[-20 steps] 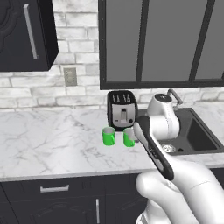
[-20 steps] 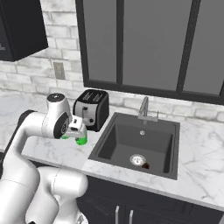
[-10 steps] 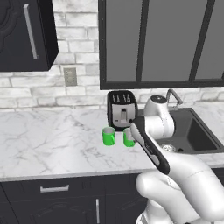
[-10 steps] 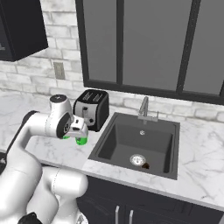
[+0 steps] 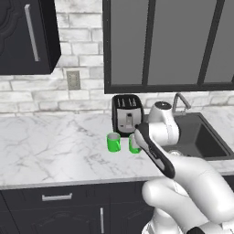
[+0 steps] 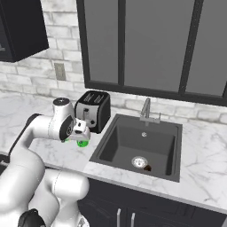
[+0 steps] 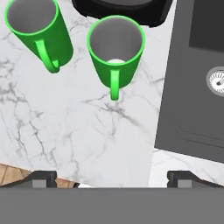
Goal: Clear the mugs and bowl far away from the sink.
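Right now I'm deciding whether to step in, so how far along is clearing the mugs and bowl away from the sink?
Nothing looks done yet. Both mugs, the nearer mug and the other mug, stand upright on the marble counter in front of the toaster, close to the sink. In hand: the gripper hangs above them, jaws open, holding nothing. Left: moving both mugs, plus the bowl.

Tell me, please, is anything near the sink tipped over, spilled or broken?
Nothing stands out. Both green mugs stand upright and apart on the marble counter, in front of the toaster. The sink holds a small dark bit beside its drain; what it is cannot be told.
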Tool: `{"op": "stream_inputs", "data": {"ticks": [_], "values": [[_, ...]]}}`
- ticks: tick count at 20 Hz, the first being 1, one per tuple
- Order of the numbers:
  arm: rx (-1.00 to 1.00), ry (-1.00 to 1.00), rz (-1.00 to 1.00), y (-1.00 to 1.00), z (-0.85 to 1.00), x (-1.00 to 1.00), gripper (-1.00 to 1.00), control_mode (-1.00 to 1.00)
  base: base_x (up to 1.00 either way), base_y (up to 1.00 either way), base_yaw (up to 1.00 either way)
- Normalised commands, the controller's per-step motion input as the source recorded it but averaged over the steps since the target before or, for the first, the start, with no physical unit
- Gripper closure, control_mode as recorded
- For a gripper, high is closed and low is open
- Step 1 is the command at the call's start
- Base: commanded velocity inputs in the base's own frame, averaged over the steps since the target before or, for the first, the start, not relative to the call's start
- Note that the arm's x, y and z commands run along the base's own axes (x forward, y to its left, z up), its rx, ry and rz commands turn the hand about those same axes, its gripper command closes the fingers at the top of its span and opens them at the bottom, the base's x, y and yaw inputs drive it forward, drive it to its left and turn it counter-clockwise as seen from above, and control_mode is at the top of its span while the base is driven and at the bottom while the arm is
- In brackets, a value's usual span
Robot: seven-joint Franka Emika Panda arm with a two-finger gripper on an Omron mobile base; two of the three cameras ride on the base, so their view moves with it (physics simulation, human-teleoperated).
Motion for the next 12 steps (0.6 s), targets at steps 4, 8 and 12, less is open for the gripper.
{"op": "stream_inputs", "data": {"ticks": [4, 8, 12], "values": [[0.0, 0.01, 0.0, 0.0, -0.2, 0.13, -1.0, -1.0, 0.0, 0.0, 0.0], [0.0, 0.0, 0.0, 0.0, -0.14, 0.16, -1.0, -1.0, 0.0, 0.0, 0.0], [0.0, 0.0, 0.01, 0.01, -0.13, 0.21, -1.0, -1.0, 0.0, 0.0, 0.0]]}}
